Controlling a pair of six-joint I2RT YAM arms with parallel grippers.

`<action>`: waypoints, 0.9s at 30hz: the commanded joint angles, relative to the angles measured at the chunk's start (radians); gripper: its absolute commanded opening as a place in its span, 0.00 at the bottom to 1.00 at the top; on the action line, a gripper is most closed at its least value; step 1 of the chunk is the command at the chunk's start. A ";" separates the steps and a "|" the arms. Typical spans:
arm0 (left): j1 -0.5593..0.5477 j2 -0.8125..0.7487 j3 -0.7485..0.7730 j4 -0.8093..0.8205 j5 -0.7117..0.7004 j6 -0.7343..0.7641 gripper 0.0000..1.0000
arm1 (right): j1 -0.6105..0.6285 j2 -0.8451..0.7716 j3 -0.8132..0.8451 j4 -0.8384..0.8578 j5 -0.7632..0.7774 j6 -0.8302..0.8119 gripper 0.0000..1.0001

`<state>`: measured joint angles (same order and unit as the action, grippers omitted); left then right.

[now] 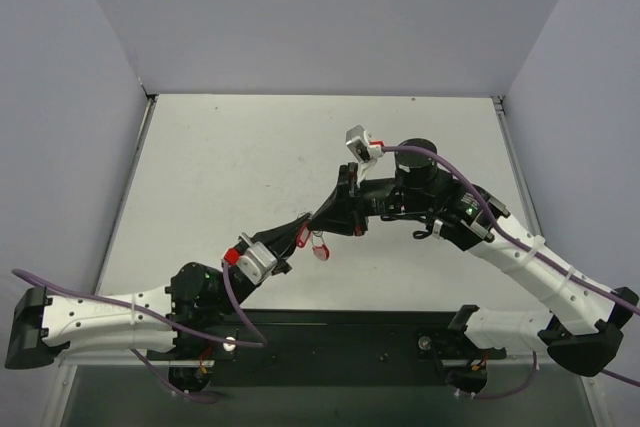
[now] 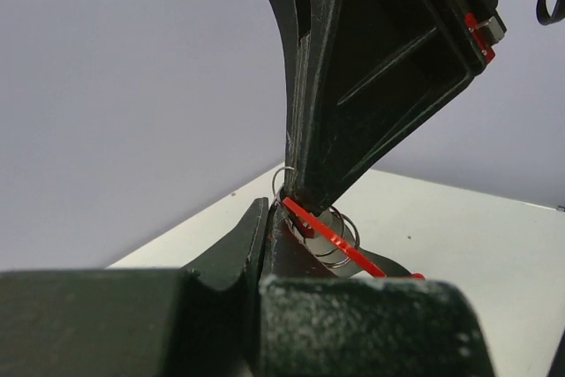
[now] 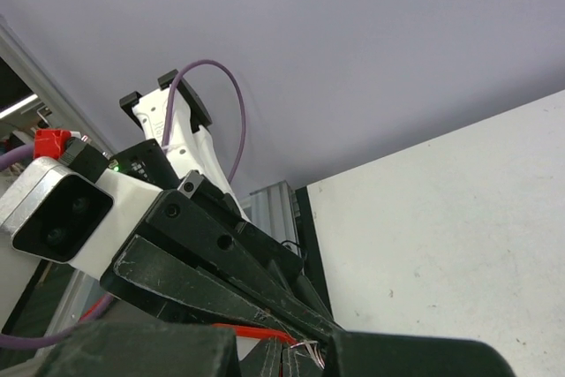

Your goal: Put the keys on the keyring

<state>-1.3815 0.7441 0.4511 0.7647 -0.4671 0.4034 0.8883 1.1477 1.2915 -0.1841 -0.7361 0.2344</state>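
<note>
meeting tip to tip over the middle of the table [image 1: 220,177], the left gripper [image 1: 306,228] and the right gripper [image 1: 328,214] crowd one small spot, and their dark fingers cover most of what sits between them. the left gripper's jaws are pressed fully together, with the red strip of the keyring [image 2: 328,237] running out from between them. only that thin red edge and a few loops of its silver rings [image 2: 346,234] show in the left wrist view; the rest is behind the fingers. the right gripper is closed as well, its tip coming down right onto the clip where the rings bunch. whether it actually pinches a ring there cannot be made out. from above, a flat red tab and a round red tag on a small loop hang below the joined tips. the right wrist view gives only a sliver of red and a hint of wire at its bottom edge. the keys are too small to pick out from the clip's red in any view.
</note>
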 commanded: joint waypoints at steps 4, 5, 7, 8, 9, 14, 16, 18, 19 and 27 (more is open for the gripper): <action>-0.002 0.051 0.015 0.174 0.056 0.069 0.00 | 0.060 0.043 0.103 0.084 -0.112 0.078 0.00; -0.002 0.057 0.020 0.185 0.062 0.074 0.00 | 0.060 0.049 0.114 0.095 -0.112 0.086 0.00; -0.002 0.073 0.035 0.221 0.079 0.090 0.00 | 0.060 0.066 0.149 0.098 -0.117 0.105 0.00; -0.002 0.083 0.041 0.235 0.085 0.097 0.00 | 0.060 0.072 0.161 0.097 -0.118 0.111 0.00; -0.002 0.092 0.046 0.251 0.097 0.112 0.00 | 0.060 0.082 0.173 0.097 -0.117 0.121 0.00; -0.002 0.175 0.092 0.353 0.110 0.159 0.00 | 0.060 0.115 0.255 0.087 -0.124 0.158 0.00; -0.001 0.208 0.103 0.393 0.108 0.184 0.00 | 0.060 0.119 0.269 0.078 -0.126 0.166 0.00; -0.001 0.245 0.118 0.436 0.098 0.219 0.00 | 0.060 0.121 0.284 0.063 -0.126 0.167 0.00; -0.001 0.257 0.124 0.449 0.090 0.233 0.00 | 0.061 0.121 0.288 0.060 -0.126 0.172 0.00; -0.001 0.351 0.164 0.521 0.028 0.365 0.00 | 0.060 0.095 0.279 0.037 -0.106 0.167 0.00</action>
<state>-1.3788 1.0195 0.5587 1.3689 -0.4458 0.7033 0.8974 1.2327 1.5711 -0.1757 -0.7296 0.3702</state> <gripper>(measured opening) 0.023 0.027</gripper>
